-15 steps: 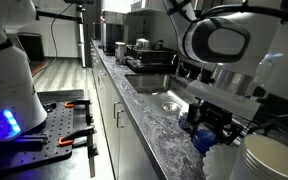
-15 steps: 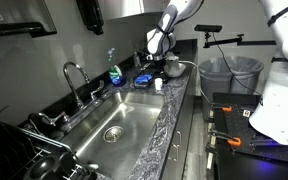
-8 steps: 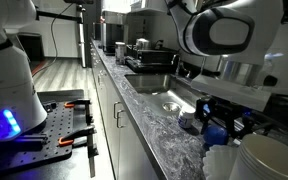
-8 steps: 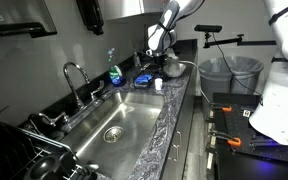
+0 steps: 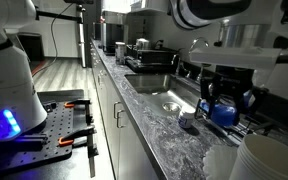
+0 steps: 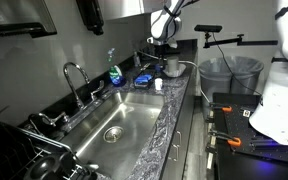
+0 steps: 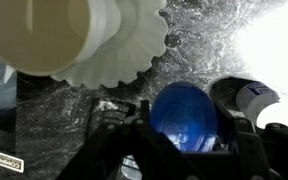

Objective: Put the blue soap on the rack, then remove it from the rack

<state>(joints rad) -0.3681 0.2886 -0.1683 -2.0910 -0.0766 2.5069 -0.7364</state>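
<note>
The blue soap (image 7: 184, 112), a round bright blue lump, sits between my gripper's (image 7: 184, 128) two dark fingers in the wrist view. In both exterior views the gripper (image 5: 224, 102) (image 6: 164, 38) is shut on the soap (image 5: 224, 112) and holds it in the air above the counter's end, near the stacked white bowls (image 5: 269, 160). The rack (image 6: 29, 155), dark wire bars, lies at the other end of the counter beyond the sink, far from the gripper. In an exterior view it shows as a dark frame with pots (image 5: 147, 62).
The steel sink basin (image 6: 114, 125) with its faucet (image 6: 76, 80) lies between gripper and rack. A clear bottle of blue liquid (image 6: 114, 72), a flat blue piece (image 6: 144, 79) and a white cup (image 6: 159, 86) stand near the sink. White bowls (image 7: 79, 40) lie below the gripper.
The gripper has risen from the counter by the bowls with the blue soap held in it. It now hangs clearly higher above the counter.
</note>
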